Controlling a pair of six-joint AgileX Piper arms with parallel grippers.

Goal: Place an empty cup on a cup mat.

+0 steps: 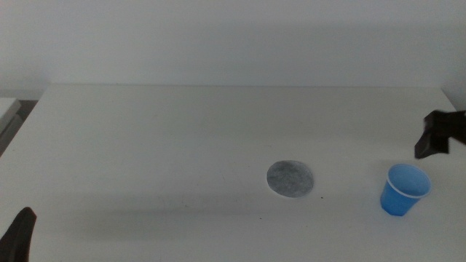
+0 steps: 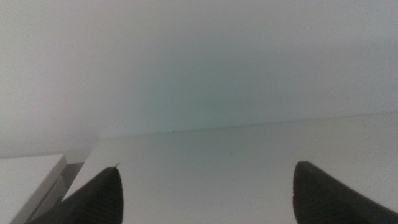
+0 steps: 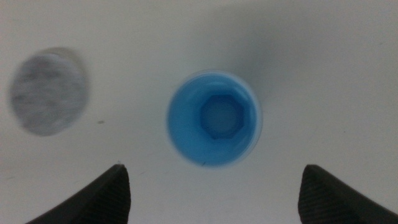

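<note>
Five entries, ranked by size, all placed against the cup mat as landmark.

Table (image 1: 145, 138): white, flat; carries cup mat and cup; otherwise bare where visible.

Right gripper (image 3: 214, 186): enters from the right edge in the middle view (image 1: 443, 135), beyond the cup on the side away from the cup mat and a little farther back. Jaws spread wide, holding nothing. Wrist view looks straight down into the cup, the cup sitting between and ahead of the two jaw tips, no contact.

Left gripper (image 2: 208, 193): parked at the near-left corner (image 1: 18, 236), well apart from the cup mat on the side opposite the cup. Jaws spread, empty, facing bare tabletop.

Cup mat (image 1: 291, 179): round, mottled grey, pale edge, lying flat, nothing on it. Also seen in the right wrist view (image 3: 48, 92).

Cup (image 1: 404, 190): bright blue, tapered, thin white rim line, upright, mouth up, empty (image 3: 214, 118). Right of the cup mat, near but clearly apart, not touching.

Key relation: long axis of cup vertical; cup below and just mat-ward of the right gripper. Right arm far nearer than left. Likely next: descent of spread jaws around the cup wall, then carry leftward to the cup mat.
</note>
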